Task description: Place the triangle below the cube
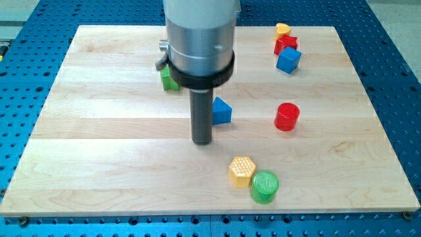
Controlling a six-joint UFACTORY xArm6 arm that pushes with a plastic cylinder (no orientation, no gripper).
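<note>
The blue triangle [222, 111] lies near the board's [99, 164] middle, well to the lower left of the blue cube [288, 60]. My tip [202, 141] is a bare rod with nothing clamped, standing just left of the triangle and a little below it. Right of the triangle stands a red cylinder [287, 116], under the cube. Above the cube sit a red star [285, 43] and a yellow block [283, 29]. Below the triangle lie a yellow hexagon [242, 171] and a green cylinder [265, 186]. A green block [168, 79] hides behind my arm.

My tip [202, 141] seemingly touches the board, rod upright.
</note>
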